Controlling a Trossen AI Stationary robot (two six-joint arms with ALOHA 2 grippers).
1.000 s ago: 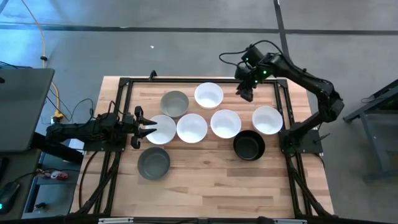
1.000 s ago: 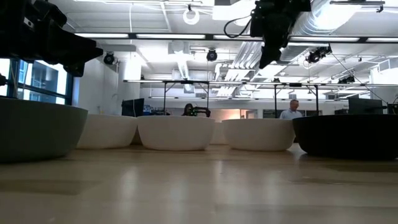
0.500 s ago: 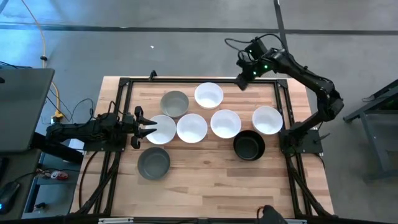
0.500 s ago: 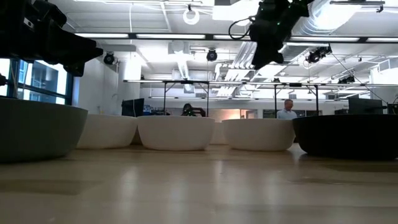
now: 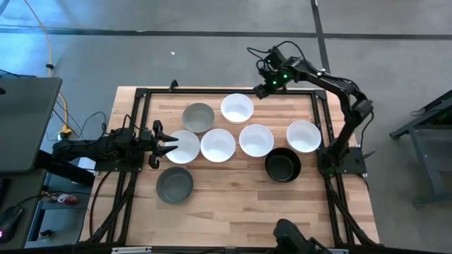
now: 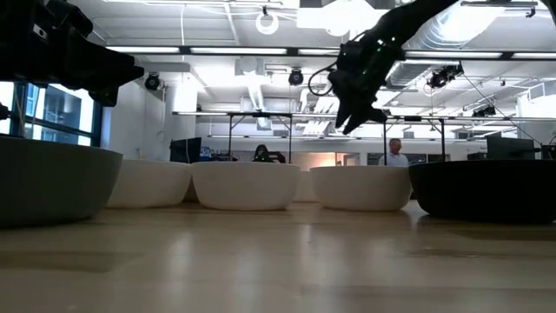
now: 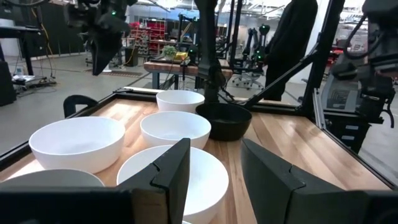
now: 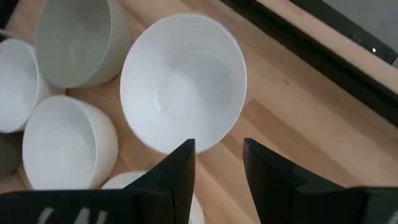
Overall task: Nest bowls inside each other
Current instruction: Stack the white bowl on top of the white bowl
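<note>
From above, the right end effector hung just beyond a glossy white round bowl on the wooden table, likely lining up a pick; its wrist view showed empty fingers spread, that bowl beneath them.

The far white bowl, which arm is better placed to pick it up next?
Right. Its open tool hangs just beyond the far white bowl, and its wrist view looks down into it. The left tool sits across the table at another white bowl.
</note>
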